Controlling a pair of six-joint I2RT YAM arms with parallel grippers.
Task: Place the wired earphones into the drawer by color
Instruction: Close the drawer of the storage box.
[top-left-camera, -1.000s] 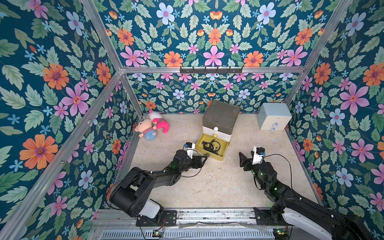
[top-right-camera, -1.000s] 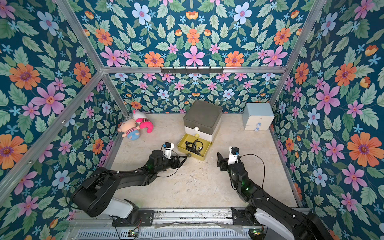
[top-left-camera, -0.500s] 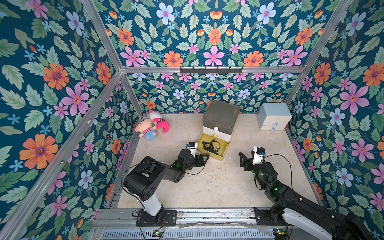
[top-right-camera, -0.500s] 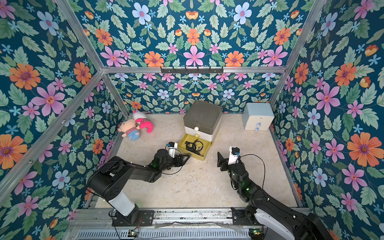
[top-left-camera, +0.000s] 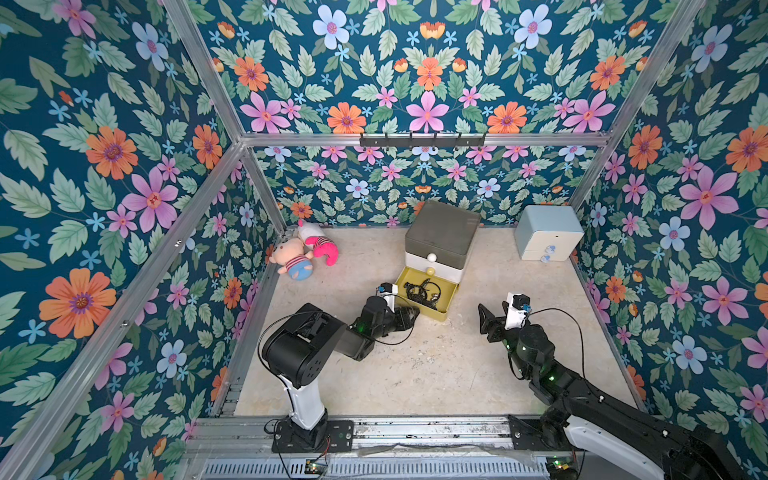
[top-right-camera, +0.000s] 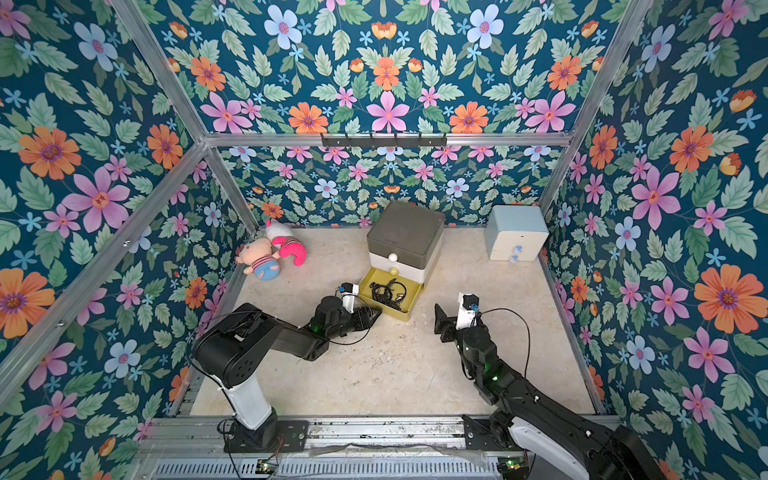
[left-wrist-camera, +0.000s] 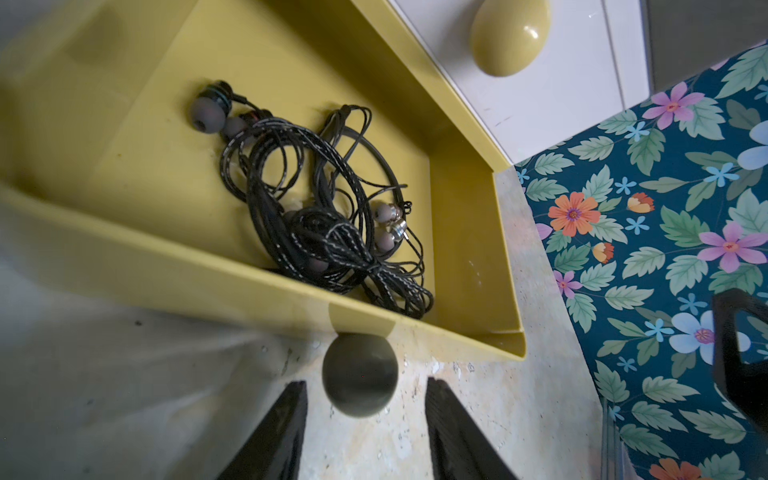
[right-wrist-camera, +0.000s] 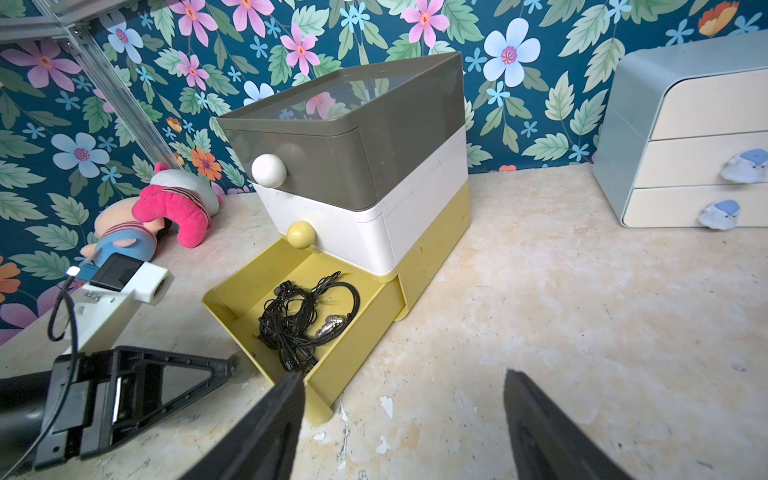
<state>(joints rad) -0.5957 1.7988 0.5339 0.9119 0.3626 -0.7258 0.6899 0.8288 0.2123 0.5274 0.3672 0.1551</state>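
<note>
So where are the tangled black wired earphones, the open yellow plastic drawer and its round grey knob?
black wired earphones (left-wrist-camera: 307, 232), left wrist view, coil's middle.
yellow plastic drawer (left-wrist-camera: 291, 62), left wrist view, bare floor.
round grey knob (left-wrist-camera: 360, 374), left wrist view, ball's centre.

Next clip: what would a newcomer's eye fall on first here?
The loud floral walls around the table come first. Next is the yellow drawer, pulled open at the bottom of the three-tier box, with black earphones tangled inside. The left gripper sits at the drawer's front, jaws open either side of the knob without touching it.
</note>
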